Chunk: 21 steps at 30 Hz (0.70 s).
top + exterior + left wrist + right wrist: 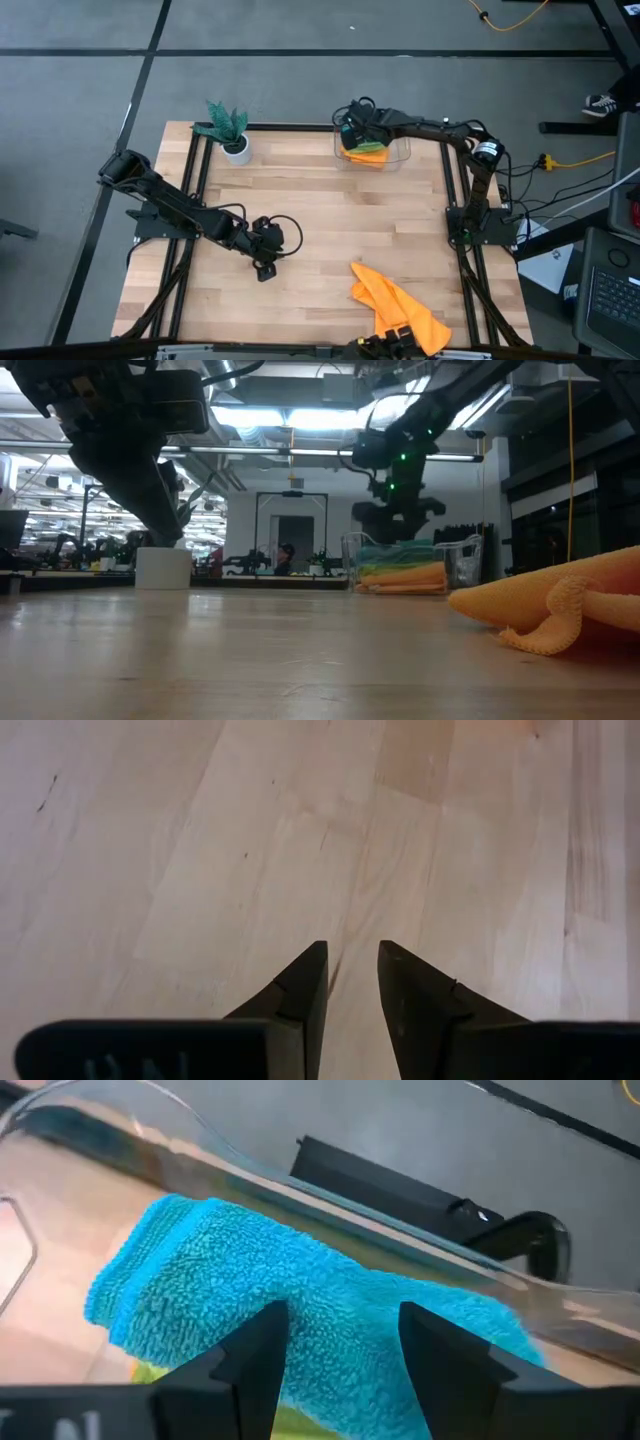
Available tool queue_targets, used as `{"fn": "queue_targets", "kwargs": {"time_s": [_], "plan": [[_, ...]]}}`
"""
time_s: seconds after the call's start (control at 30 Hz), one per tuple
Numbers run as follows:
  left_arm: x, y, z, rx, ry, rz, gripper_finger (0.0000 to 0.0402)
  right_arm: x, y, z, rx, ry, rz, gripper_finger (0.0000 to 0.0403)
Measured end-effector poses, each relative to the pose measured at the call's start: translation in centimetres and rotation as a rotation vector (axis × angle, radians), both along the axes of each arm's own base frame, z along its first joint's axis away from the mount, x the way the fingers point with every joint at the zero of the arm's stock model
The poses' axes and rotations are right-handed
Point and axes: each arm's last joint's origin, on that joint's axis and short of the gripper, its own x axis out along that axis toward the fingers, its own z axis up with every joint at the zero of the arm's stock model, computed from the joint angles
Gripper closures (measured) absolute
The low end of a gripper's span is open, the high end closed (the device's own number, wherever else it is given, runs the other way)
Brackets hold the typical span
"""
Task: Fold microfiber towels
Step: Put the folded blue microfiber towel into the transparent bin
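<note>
One orange towel (pixel 400 310) lies crumpled on the table near its front right edge; it also shows in the low view (pixel 560 605). A clear plastic bin (pixel 405 150) at the far edge holds a stack of towels: a teal one (pixel 250 1280) on top, a lime green one (pixel 150 1372) and an orange one (pixel 405 577) below. My right gripper (pixel 340 1330) is open over the teal towel, at about the height of the bin's rim (pixel 400 535). My left gripper (pixel 264 270) hangs over bare table at left centre, its fingers a little apart (pixel 352 960), empty.
A small green plant in a white pot (pixel 235 148) stands at the far left of the table. Bare wood lies between the bin, my left gripper and the orange towel. Black frame rails run along the table's left and right sides.
</note>
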Motion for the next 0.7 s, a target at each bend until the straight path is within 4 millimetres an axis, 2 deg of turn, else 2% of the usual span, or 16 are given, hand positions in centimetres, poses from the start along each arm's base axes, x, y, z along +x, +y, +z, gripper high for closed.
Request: {"fn": "queue_targets", "kwargs": {"time_s": [0.17, 0.37, 0.53, 0.7], "plan": [[0.0, 0.1, 0.0, 0.016, -0.007, 0.014, 0.0317, -0.7, 0.7, -2.5, 0.049, -0.029, -0.018, 0.0207], [0.0, 0.1, 0.0, 0.017, -0.007, 0.014, 0.0317, -1.7, 1.3, -4.3, 0.107, 0.001, -0.01, 0.0207], [0.0, 0.1, 0.0, 0.017, -0.007, 0.014, 0.0317, -1.7, 1.5, -4.2, 0.116, 0.015, 0.0, 0.0207], [0.0, 0.1, 0.0, 0.016, -0.007, 0.014, 0.0317, -1.1, 1.7, -2.6, 0.147, 0.048, 0.054, 0.0207]]}}
